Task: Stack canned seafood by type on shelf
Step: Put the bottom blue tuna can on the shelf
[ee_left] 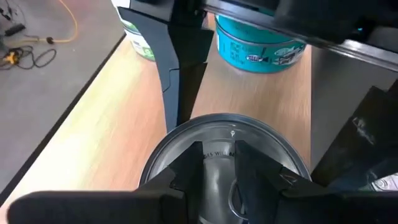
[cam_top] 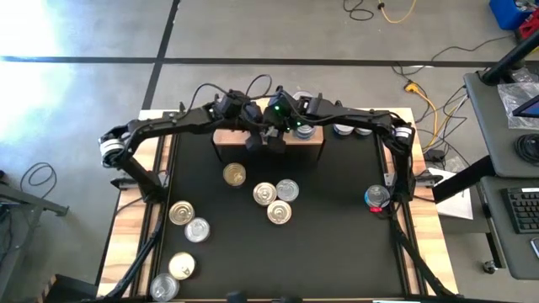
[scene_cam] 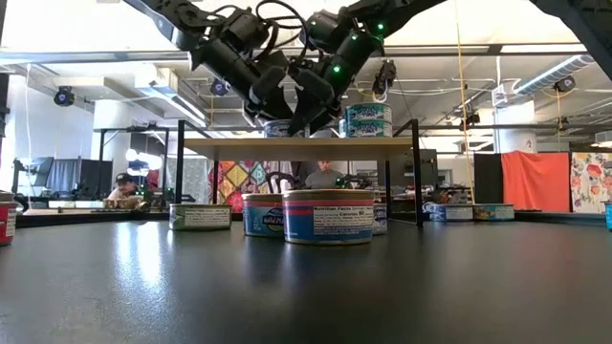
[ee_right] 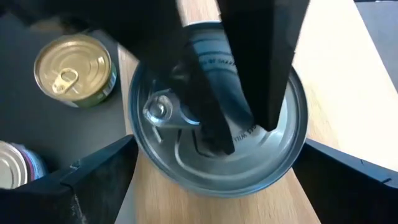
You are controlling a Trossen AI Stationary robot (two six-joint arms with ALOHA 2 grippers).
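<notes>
Both pincers meet over the shelf (cam_top: 316,141): the left pincer hangs spread directly above a silver-lidded tin (ee_right: 217,112) standing there, the right pincer straddles its rim, grip unclear; next, I judge, one must release and retreat.

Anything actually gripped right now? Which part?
Cannot be told for certain. The right gripper is open astride the side wall of a silver-lidded can on the shelf, with no clear clamp; the left gripper hovers over its lid.
</notes>
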